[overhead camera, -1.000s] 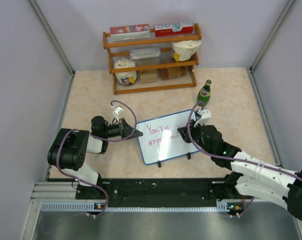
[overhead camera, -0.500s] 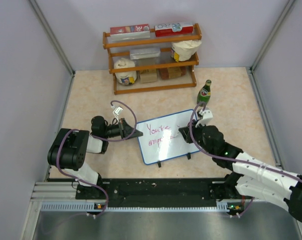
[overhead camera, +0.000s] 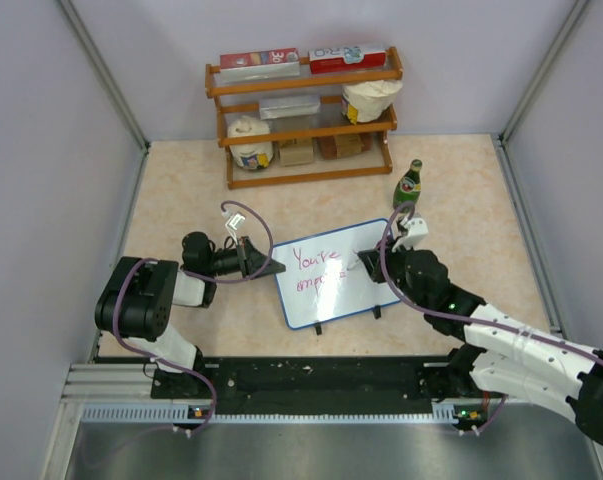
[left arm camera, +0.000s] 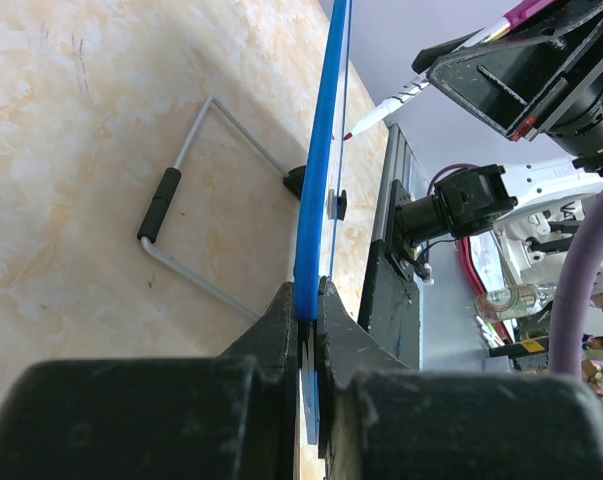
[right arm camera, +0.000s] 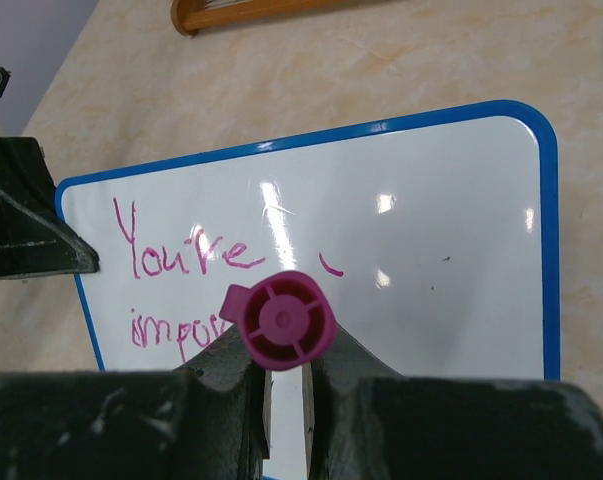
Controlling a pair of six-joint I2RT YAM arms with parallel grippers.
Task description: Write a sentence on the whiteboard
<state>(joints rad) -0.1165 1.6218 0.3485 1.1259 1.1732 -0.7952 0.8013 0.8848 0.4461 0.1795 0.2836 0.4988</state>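
Observation:
The whiteboard, white with a thin blue frame, stands tilted on the table between the arms. It carries magenta writing "You're" over "impor". My left gripper is shut on the board's left edge; the left wrist view shows the blue frame edge-on between the fingers. My right gripper is shut on a magenta-capped marker, held over the board's right half. In the left wrist view the marker tip points at the board face, very close to it.
A wooden shelf with boxes and jars stands at the back. A green bottle stands just behind the right gripper. The board's wire stand rests on the table behind it. Side walls close in left and right.
My right gripper with the marker has barely moved. The left gripper and board have not moved.

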